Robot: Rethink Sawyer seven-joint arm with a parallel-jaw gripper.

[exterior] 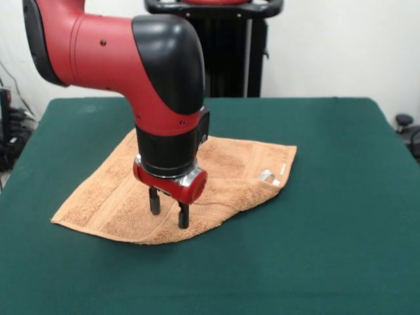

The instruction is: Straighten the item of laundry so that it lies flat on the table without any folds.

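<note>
Gripper [168, 214] hovering with jaws parted and empty over towel [177, 187]; should be pinching near folded edge, dragging outward along tabletop [328, 230]

Plain white wall [328, 46] (cables [10, 141] beside)

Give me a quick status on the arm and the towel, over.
Pincer open, empty, just above towel's near edge. Towel on table, mostly spread, near edge rounded, possibly folded. Nothing in the way.
</note>
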